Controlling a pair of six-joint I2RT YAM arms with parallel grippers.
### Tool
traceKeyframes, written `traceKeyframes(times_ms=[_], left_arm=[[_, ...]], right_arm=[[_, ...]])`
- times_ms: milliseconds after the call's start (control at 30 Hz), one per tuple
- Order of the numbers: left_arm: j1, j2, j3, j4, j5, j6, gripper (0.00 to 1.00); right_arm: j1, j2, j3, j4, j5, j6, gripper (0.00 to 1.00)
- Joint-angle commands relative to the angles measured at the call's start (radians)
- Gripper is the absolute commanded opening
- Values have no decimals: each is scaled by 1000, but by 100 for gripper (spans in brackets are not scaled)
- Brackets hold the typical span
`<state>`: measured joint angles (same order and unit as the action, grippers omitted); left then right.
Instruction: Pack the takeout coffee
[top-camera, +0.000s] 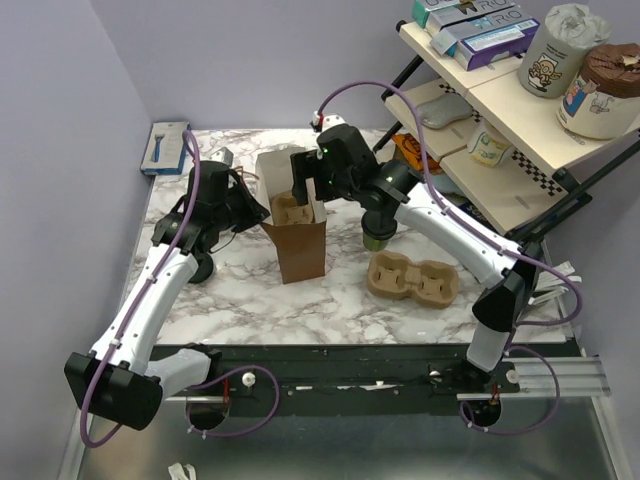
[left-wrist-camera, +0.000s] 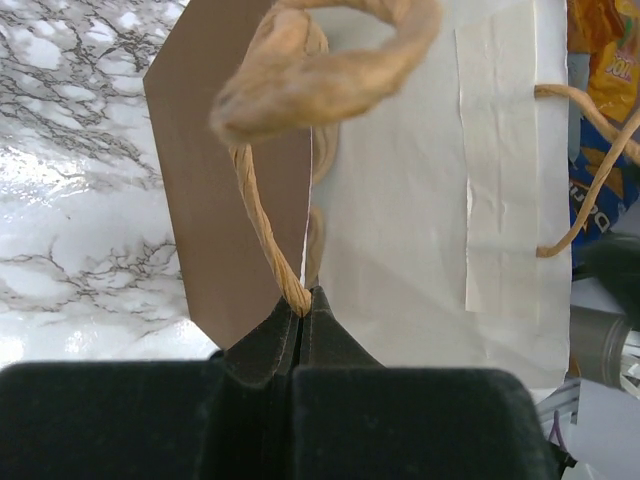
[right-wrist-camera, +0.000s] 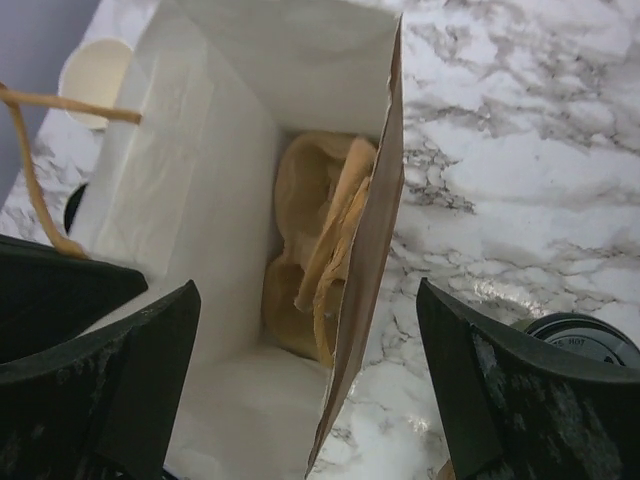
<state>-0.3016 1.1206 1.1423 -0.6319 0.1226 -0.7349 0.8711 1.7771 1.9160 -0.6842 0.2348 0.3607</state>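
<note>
The takeout coffee (top-camera: 377, 235), a dark-green cup with a black lid (right-wrist-camera: 583, 338), stands on the marble just right of the brown paper bag (top-camera: 300, 240), under my right forearm. The bag stands upright and open, with a brown pulp tray (right-wrist-camera: 312, 235) down inside it. My right gripper (right-wrist-camera: 305, 295) hangs open above the bag's mouth, its fingers astride the bag's right wall and holding nothing. My left gripper (left-wrist-camera: 300, 303) is shut on the bag's twine handle (left-wrist-camera: 262, 215) at the bag's left side.
A second pulp cup tray (top-camera: 412, 280) lies on the table right of the bag. A lidless cup (right-wrist-camera: 93, 68) stands beyond the bag's left side. A shelf rack (top-camera: 500, 120) with boxes and tubs fills the back right. A blue box (top-camera: 165, 148) lies at the back left.
</note>
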Motion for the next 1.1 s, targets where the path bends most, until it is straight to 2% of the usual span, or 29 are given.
traceKeyframes(times_ms=[0, 300, 367, 400, 467, 500, 600, 667, 700, 733, 767, 800, 833, 1000, 1033, 1067], left_arm=[[-4, 18, 13, 40, -18, -31, 0], [-4, 41, 34, 38, -18, -32, 0], [-4, 42, 39, 38, -15, -26, 0], [-4, 41, 37, 37, -14, -24, 0], [-4, 36, 28, 34, -14, -20, 0], [-4, 33, 24, 37, -14, -17, 0], [-4, 30, 11, 43, 2, -15, 0], [-4, 30, 13, 41, 17, -15, 0], [-4, 28, 11, 46, 25, -14, 0], [-4, 27, 13, 47, 29, -14, 0], [-4, 25, 16, 47, 37, -12, 4], [-4, 19, 19, 43, 38, -8, 8], [-4, 16, 20, 38, 38, -1, 18], [-4, -68, 8, 3, 66, 57, 60], [-4, -90, 7, 1, 66, 72, 74], [-4, -111, 5, -5, 68, 103, 81]], right_arm=[[6, 30, 22, -83, -72, -20, 96], [6, 100, 32, -117, -77, -69, 91], [6, 100, 34, -106, -52, -74, 86], [5, 100, 38, -104, -43, -77, 77], [5, 114, 61, -107, -13, -80, 67], [6, 117, 66, -106, -6, -83, 59], [5, 123, 63, -77, -6, -115, 43], [8, 125, 63, -65, 3, -147, 37], [6, 122, 60, -54, 14, -160, 29], [6, 119, 57, -40, 21, -202, 26], [6, 110, 49, 6, 30, -233, 22], [6, 101, 22, 40, 34, -268, 14], [6, 91, 6, 73, 34, -335, 11], [6, 16, -103, 290, -6, -544, 9], [8, 4, -147, 323, -15, -610, 9], [11, -10, -176, 395, -29, -644, 9]])
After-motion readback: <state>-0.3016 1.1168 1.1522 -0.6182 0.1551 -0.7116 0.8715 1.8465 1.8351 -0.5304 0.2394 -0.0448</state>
